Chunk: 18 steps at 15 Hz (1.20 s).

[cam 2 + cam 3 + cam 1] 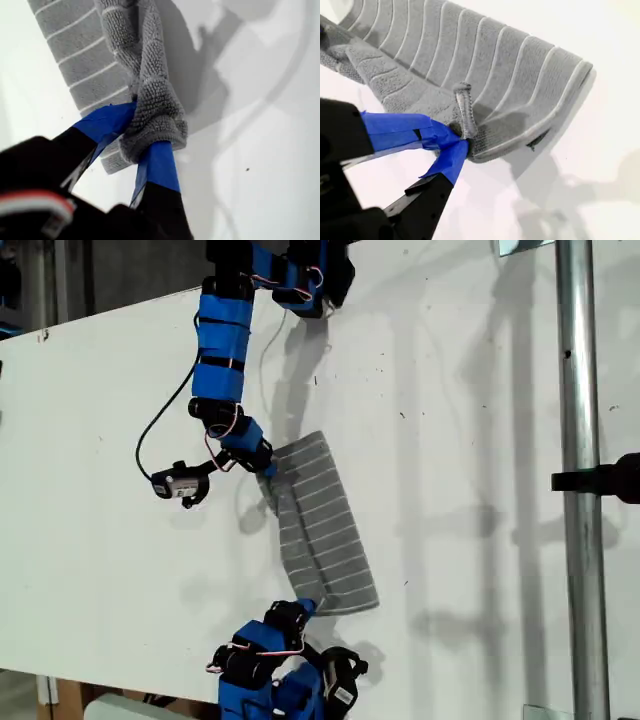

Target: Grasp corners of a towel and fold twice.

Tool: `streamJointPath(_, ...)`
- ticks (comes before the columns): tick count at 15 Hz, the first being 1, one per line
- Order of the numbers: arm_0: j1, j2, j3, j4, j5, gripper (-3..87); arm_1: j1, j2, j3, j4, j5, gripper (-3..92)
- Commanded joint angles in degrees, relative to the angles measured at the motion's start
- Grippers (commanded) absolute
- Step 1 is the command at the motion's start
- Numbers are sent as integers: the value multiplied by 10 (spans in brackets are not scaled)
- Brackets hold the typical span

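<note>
The dark grey striped towel (pixel 322 522) lies on the white table (pixel 100 540), partly doubled over, its long side running from the top arm down to the bottom arm in the exterior view. My first gripper (pixel 308 605) on the bottom arm is shut on a bunched corner (pixel 155 125) of the towel (pixel 85 65) at its near end. My second gripper (pixel 267 468) on the top arm pinches the other corner (pixel 465 112), lifting a small ridge of the towel (pixel 490 65). Both corners are raised slightly off the table.
A vertical metal pole (pixel 580 440) with a black clamp (pixel 612 478) stands at the exterior view's right. A black cable (pixel 160 425) loops beside the top arm. Arm shadows fall on the table to the towel's right in the exterior view.
</note>
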<state>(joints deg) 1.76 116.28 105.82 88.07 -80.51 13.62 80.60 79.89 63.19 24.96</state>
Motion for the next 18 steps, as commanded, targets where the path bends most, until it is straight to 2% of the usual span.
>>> streamJointPath(1, -6, 67, 25, -30, 10, -24, 7, 22, -34, -12, -13, -2)
streamJointPath(2, 26, 80, 48, -59, -18, -24, -14, 37, -1, -7, -1, -2)
streamJointPath(3, 65, 90, 88, -116, -50, -24, -41, 51, 39, -4, 23, -2)
streamJointPath(5, 125, 98, 194, -275, -99, -24, -78, 58, 99, 2, 69, -2)
streamJointPath(6, 146, 92, 233, -329, -127, -24, -85, 52, 120, 3, 79, -2)
streamJointPath(9, 157, 63, 272, -363, -169, -24, -72, 8, 141, -25, 84, -2)
streamJointPath(12, 112, 64, 318, -347, -178, -23, -43, -47, 127, -54, 78, -2)
streamJointPath(13, 108, 76, 319, -339, -173, -15, -38, -57, 119, -45, 83, 49)
streamJointPath(14, 117, 101, 311, -320, -180, 134, -33, -61, 112, -15, 92, 296)
streamJointPath(15, 136, 141, 292, -278, -197, 245, -28, -57, 98, 40, 100, 333)
streamJointPath(16, 163, 186, 266, -236, -196, 224, -32, -24, 104, 92, 105, 329)
streamJointPath(18, 221, 278, 225, -132, -247, 175, -45, 96, 147, 182, 127, 346)
